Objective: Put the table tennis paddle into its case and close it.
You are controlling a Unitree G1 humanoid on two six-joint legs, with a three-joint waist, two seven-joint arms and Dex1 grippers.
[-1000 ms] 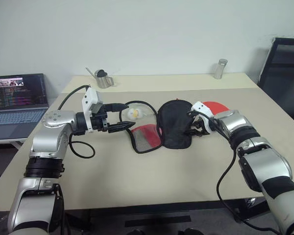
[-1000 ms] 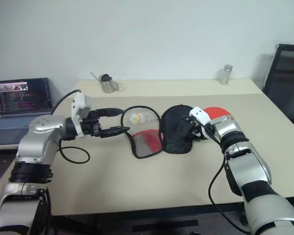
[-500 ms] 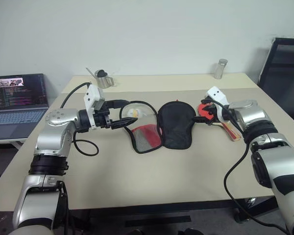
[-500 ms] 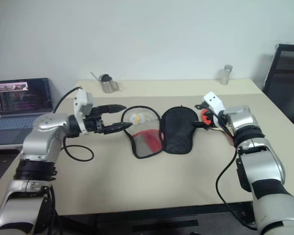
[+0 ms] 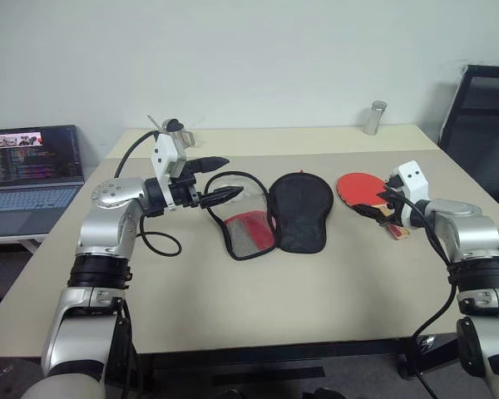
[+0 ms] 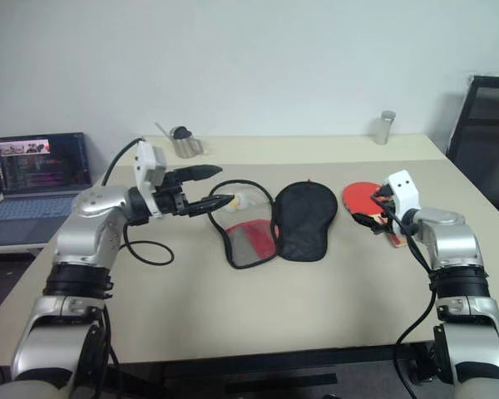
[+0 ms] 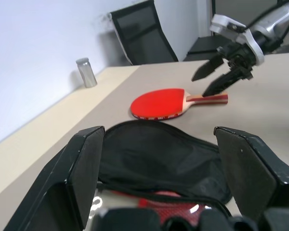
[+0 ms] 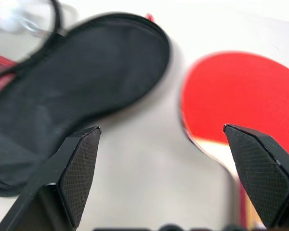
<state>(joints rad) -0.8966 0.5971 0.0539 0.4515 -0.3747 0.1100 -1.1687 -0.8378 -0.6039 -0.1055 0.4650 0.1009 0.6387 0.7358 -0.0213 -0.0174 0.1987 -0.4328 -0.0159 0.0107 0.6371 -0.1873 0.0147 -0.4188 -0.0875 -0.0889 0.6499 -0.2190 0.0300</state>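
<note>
The table tennis paddle (image 5: 362,184) lies flat on the table, red face up, with its wooden handle (image 5: 392,226) pointing toward the front right. Left of it the case (image 5: 301,212) lies unzipped: a black half spread flat and a red mesh half (image 5: 248,231) beside it, with the black zipper edge looping up at the back. My right gripper (image 5: 381,204) hovers open just over the paddle's handle, touching nothing. At the case's left side my left gripper (image 5: 233,175) is held level and open, near the zipper loop. The left wrist view shows the paddle (image 7: 159,103) beyond the case (image 7: 154,154).
An open laptop (image 5: 33,166) sits on a side desk at the left. A small metal pitcher (image 5: 176,133) and a metal can (image 5: 373,116) stand at the table's far edge. A black chair (image 5: 482,125) stands at the right.
My right gripper has left the case's black half and swung right to the paddle's handle. The black half now lies flat. My left gripper has drifted slightly up and toward the case.
</note>
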